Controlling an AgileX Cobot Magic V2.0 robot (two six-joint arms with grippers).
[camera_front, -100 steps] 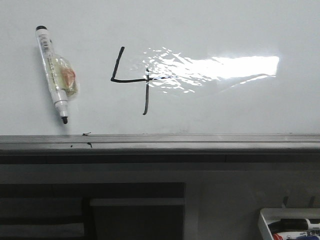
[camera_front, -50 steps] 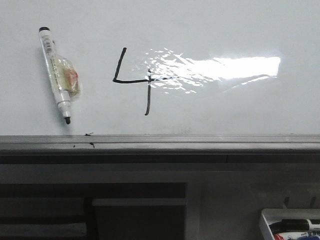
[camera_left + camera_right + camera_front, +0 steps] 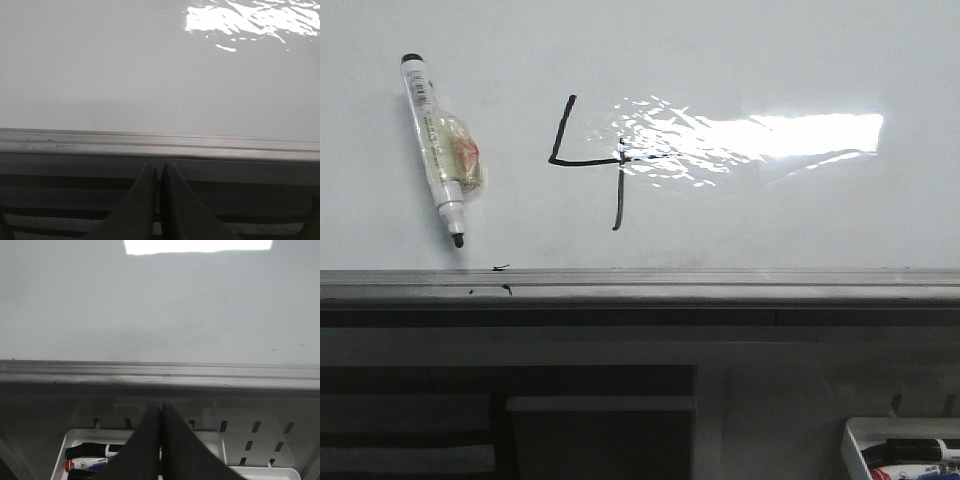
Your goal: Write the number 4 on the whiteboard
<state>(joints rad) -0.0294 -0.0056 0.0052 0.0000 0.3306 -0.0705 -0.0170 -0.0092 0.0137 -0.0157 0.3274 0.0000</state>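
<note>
A black hand-drawn number 4 [image 3: 590,160] stands on the whiteboard [image 3: 770,220] in the front view, just left of a bright glare patch [image 3: 760,140]. A white marker [image 3: 435,145] with its black tip uncapped lies on the board to the left of the 4. A grey rail [image 3: 640,285] runs along the board's near edge. No gripper shows in the front view. My left gripper [image 3: 160,167] is shut and empty, in front of the rail [image 3: 160,147]. My right gripper [image 3: 161,407] is shut and empty, above a white tray [image 3: 210,440].
The white tray [image 3: 855,440] at the lower right of the front view holds several markers, among them a black one [image 3: 95,450] and a red-capped one [image 3: 85,465]. A perforated holder [image 3: 260,435] sits beside it. Dark shelving [image 3: 500,420] lies below the rail.
The front view has drifted slightly: the marker and the 4 sit a little further right in the picture than a second ago. Nothing on the board has changed.
</note>
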